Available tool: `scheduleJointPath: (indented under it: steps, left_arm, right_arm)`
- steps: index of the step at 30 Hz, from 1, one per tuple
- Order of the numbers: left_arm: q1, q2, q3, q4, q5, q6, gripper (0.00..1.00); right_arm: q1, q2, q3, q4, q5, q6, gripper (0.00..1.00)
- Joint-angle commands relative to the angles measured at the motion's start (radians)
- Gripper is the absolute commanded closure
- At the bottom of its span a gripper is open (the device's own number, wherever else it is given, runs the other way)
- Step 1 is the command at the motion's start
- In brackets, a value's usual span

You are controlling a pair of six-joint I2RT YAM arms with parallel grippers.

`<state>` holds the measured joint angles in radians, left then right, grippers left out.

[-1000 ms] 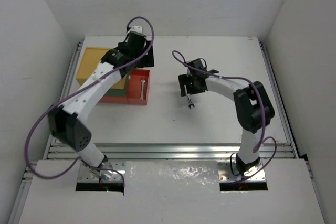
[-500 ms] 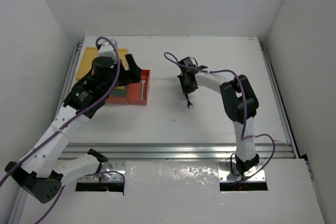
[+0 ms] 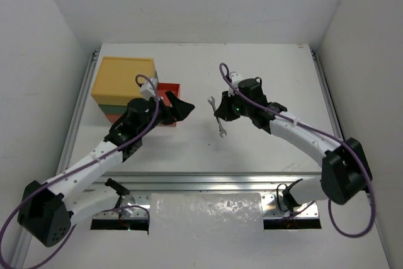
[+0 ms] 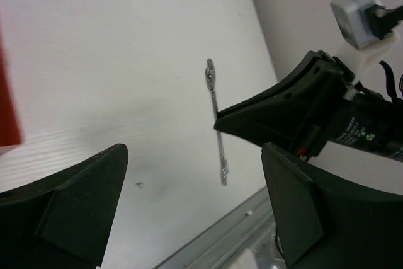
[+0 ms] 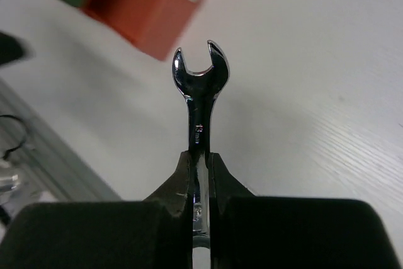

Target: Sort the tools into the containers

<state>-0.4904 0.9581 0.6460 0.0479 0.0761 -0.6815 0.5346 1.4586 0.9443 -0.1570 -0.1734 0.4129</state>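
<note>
From above, the right gripper (image 3: 221,116) clamps a wrench (image 3: 220,128) mid-table (image 3: 252,155), and the left gripper (image 3: 179,109) gapes beside the red box (image 3: 169,87). The left wrist shows its fingers (image 4: 69,206) spread wide. The right wrist shows the wrench (image 5: 198,86) pinched tight.

Silver wrench (image 5: 198,102) pinched in right hand (image 5: 200,174)

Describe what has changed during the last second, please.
The left end effector, open, drew back from above the containers, nearer its base. The right end effector, shut on the silver wrench, shifted it slightly leftward. The containers stayed put.
</note>
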Motion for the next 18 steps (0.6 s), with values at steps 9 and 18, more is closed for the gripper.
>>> scheduleJointPath:
  steps: [9,18]
  left_arm:
    - [-0.111,0.203,0.083,0.357,0.070,-0.148,0.27]
    - [-0.120,0.252,0.086,0.333,0.105,-0.150,0.82]
  right_arm:
    - [0.126,-0.239,-0.125,0.304,-0.124,0.081,1.00]
    - [0.130,-0.251,-0.105,0.349,-0.132,0.122,1.00]
